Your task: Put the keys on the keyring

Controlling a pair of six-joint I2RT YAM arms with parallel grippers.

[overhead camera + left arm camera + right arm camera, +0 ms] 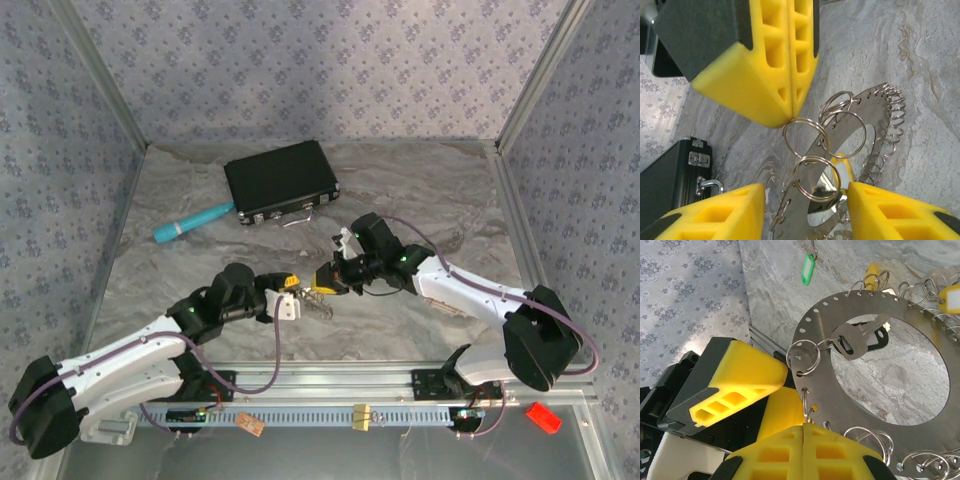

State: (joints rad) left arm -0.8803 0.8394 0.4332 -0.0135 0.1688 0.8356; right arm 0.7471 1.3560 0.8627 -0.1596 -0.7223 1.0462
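Note:
The keyring (840,405) is a flat grey metal disc with a wide hole and many small split rings along its rim, held up edge-on between the two grippers (318,300). My right gripper (805,426) is shut, pinching one split ring at the disc's rim; it appears at the top of the left wrist view (790,107). My left gripper (805,200) stands open, its yellow fingers (715,215) on either side of the disc (815,200). A key with a grey metal head (856,341) hangs from a split ring on the disc. A green key (808,267) tag lies on the table beyond.
A black rectangular case (280,180) lies at the back of the marbled table, with a teal pen-like stick (192,222) to its left. Yellow key tags hang near the disc's far rim. A metal rail (380,385) runs along the near edge.

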